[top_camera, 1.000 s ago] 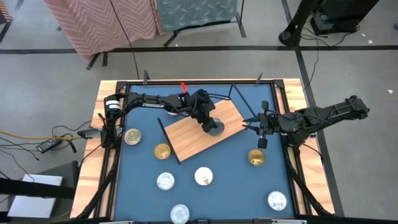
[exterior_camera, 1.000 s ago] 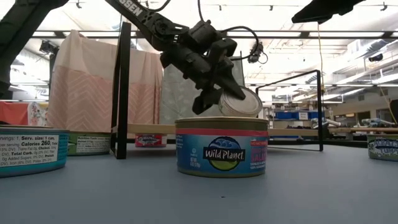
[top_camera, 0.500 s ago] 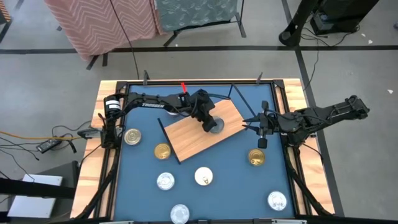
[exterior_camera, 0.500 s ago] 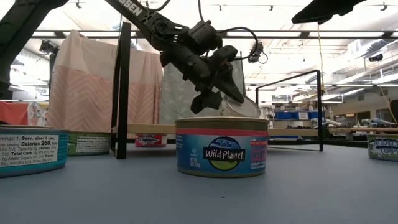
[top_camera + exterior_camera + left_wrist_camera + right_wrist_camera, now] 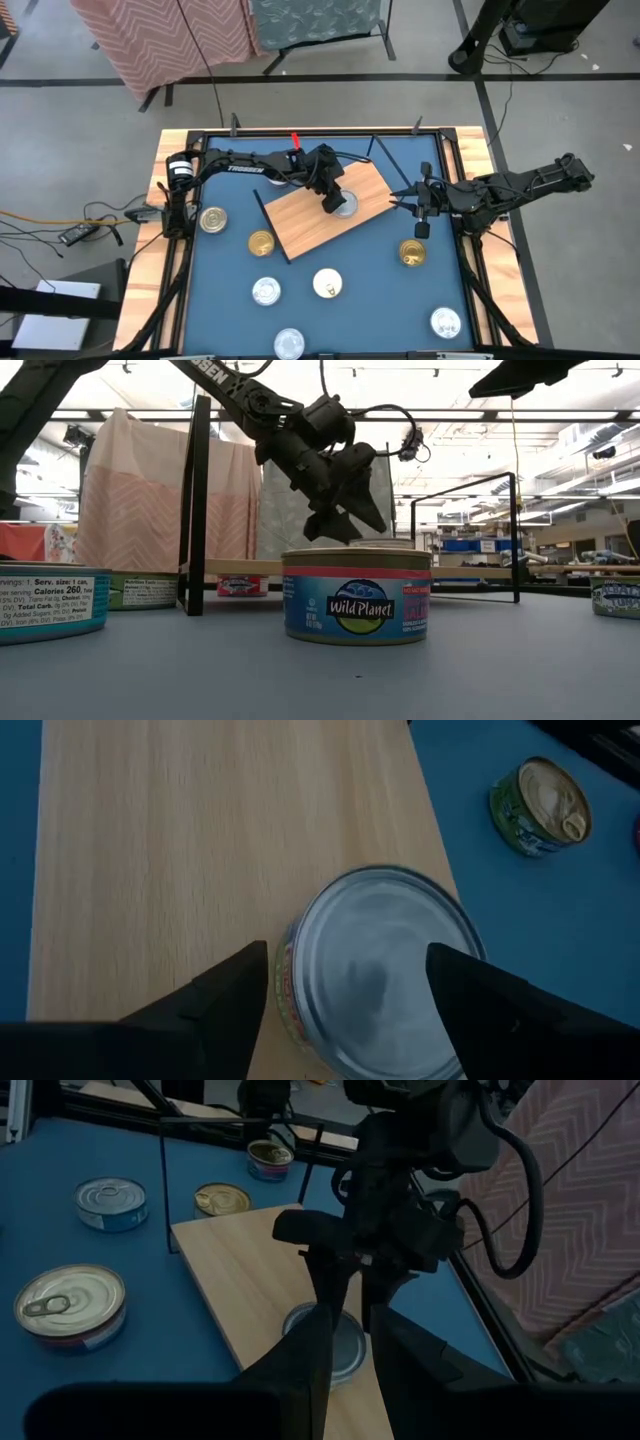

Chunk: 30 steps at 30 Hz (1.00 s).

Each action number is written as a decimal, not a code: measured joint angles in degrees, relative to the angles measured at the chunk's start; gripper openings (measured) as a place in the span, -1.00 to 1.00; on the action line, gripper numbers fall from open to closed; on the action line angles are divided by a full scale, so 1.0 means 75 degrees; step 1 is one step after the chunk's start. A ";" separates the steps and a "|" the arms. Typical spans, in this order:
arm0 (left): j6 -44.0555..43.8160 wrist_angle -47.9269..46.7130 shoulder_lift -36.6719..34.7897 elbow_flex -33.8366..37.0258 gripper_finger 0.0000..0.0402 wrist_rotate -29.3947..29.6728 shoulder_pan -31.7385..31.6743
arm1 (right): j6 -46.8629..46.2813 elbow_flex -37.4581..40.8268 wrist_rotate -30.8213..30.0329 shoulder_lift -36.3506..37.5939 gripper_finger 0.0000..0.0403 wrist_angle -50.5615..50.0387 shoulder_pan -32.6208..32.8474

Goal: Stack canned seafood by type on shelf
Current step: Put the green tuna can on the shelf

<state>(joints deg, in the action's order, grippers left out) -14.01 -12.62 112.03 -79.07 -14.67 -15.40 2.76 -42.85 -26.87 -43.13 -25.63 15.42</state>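
On the light-wood shelf board [image 5: 325,212] | left gripper [image 5: 337,202] jaws now spread, releasing silver-lidded round tin [image 5: 375,970] | first can placed; right gripper [image 5: 412,200] waits, jaws narrowly parted.

silver tin [image 5: 345,204] flat on shelf [image 5: 300,225]; side labelled

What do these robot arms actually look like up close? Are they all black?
Mostly, yes. Both arms are slim, dark and jointed, with black cables looping along them. The left arm carries white TROSSEN lettering and a silver-capped joint near its base. The left gripper ends in two flat, black, wedge-shaped fingers. The right arm looks the same, matte black throughout.
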 joint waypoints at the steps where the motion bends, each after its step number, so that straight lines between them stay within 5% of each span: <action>1: 0.0058 -0.0008 0.0000 0.0000 0.37 -0.0001 0.0000 | 0.0000 0.0000 0.0000 0.0001 -0.57 -0.0003 0.0000; 14: 0.1412 -0.1576 -0.1202 0.0000 0.12 0.0424 0.0093 | -0.0029 0.0000 0.0004 0.0002 -0.57 -0.0015 0.0000; 19: 0.1676 -0.2237 -0.1413 -0.0008 -0.19 0.0893 0.0515 | -0.0026 0.0000 0.0003 0.0001 -0.57 0.0000 0.0000; 26: 0.2198 -0.3208 -0.1399 -0.0006 -0.90 0.2066 0.0959 | -0.0026 0.0000 0.0003 0.0002 -0.57 0.0035 0.0000; 30: 0.2222 -0.3074 -0.1397 -0.0006 -0.96 0.2216 0.0963 | -0.0038 0.0000 0.0003 0.0000 -0.57 0.0040 0.0000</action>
<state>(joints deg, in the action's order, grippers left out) 2.66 -35.68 101.55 -79.11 1.95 -8.18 2.48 -42.85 -26.85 -43.13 -25.33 15.42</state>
